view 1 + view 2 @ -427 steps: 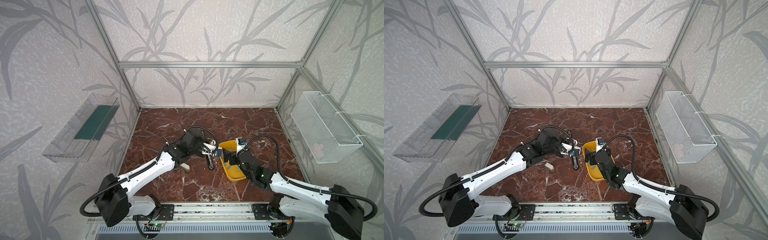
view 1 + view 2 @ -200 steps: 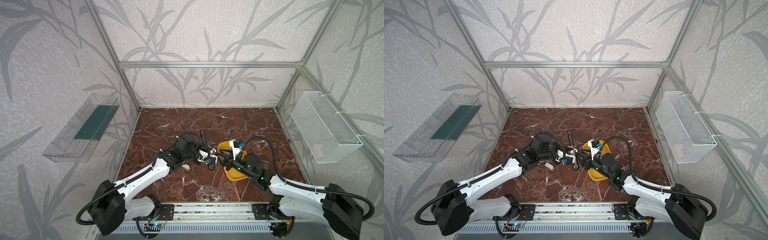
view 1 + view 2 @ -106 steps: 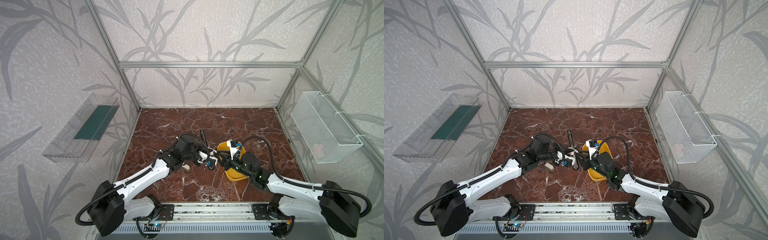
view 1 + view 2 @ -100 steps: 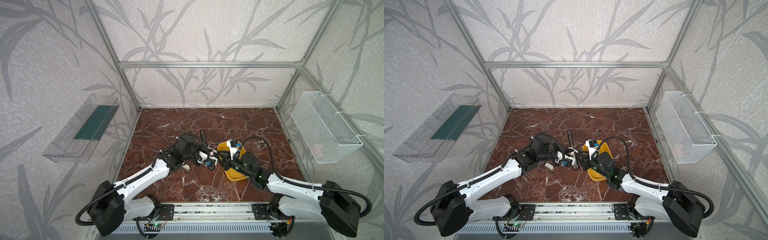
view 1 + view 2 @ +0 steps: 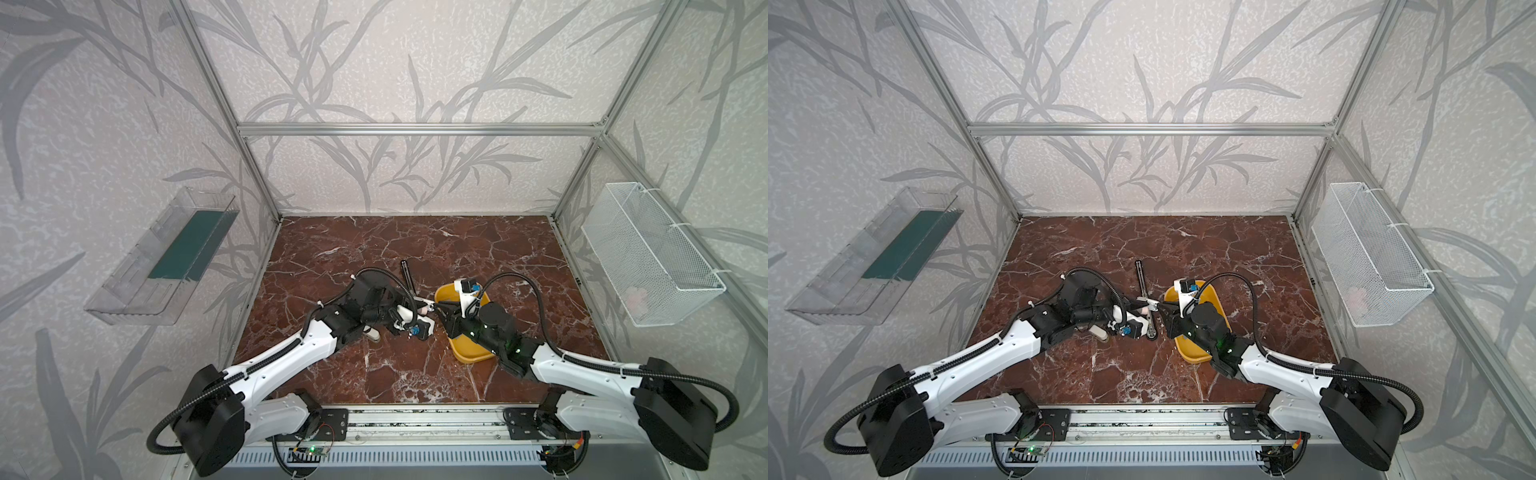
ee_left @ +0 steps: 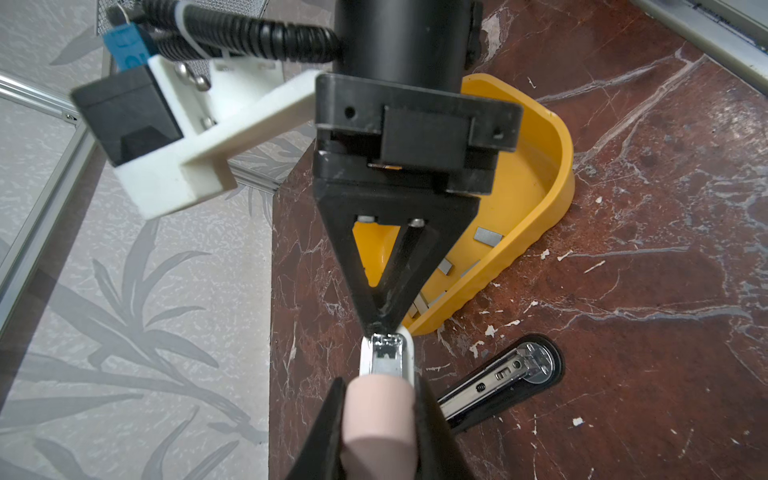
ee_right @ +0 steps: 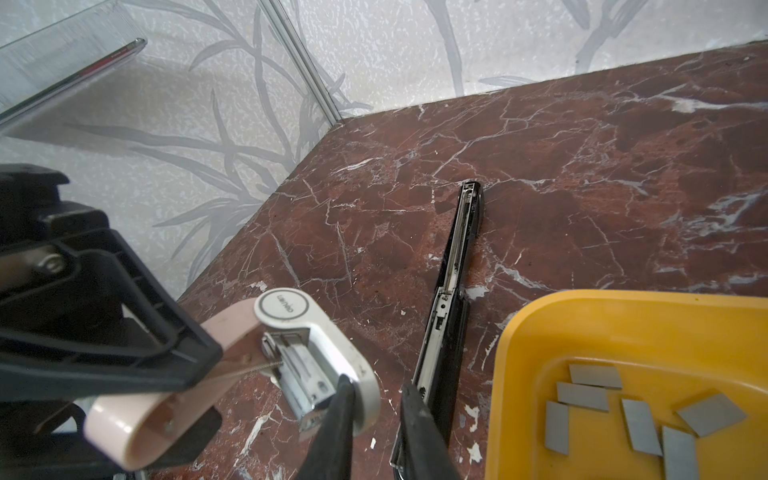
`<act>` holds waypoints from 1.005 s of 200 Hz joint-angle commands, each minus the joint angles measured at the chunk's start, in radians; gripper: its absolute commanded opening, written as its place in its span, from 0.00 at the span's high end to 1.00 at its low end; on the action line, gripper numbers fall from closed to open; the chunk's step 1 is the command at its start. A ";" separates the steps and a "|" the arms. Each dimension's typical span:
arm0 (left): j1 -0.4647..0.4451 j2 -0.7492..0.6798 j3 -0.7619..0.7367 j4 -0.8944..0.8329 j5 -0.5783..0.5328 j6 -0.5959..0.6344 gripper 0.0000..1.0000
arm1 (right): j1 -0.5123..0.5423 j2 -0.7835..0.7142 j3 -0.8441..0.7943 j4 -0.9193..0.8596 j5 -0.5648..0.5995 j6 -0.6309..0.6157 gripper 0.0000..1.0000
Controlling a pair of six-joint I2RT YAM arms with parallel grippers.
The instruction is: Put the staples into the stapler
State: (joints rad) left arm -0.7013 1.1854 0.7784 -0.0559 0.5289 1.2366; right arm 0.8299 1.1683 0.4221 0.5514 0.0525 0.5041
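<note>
Staples [image 7: 584, 397], small flat grey metal strips, are seen lying in the yellow plastic tray [image 7: 623, 297]; loading seems not yet done. The small pink-and-white stapler [image 7: 282, 309] is clamped, opened, by the left gripper [image 6: 380, 411]. The right gripper [image 6: 380, 326] is set narrow at its magazine; whether anything is grasped cannot be told.

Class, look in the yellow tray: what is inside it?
Loose grey staples lie flat on the floor of the yellow tray. The right arm covers part of it in both top views, so more may be hidden.
</note>
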 commanded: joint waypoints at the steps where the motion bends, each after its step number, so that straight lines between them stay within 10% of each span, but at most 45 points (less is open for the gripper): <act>1: 0.002 -0.030 0.012 0.019 0.063 -0.038 1.00 | -0.003 0.001 0.024 -0.017 0.015 -0.013 0.77; 201: -0.006 -0.060 0.007 0.088 0.354 -0.201 1.00 | -0.003 0.068 0.086 -0.049 -0.070 -0.040 0.74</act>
State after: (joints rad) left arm -0.7033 1.1477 0.7788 -0.0246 0.8364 1.0855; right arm 0.8284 1.2419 0.4759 0.5011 -0.0021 0.4774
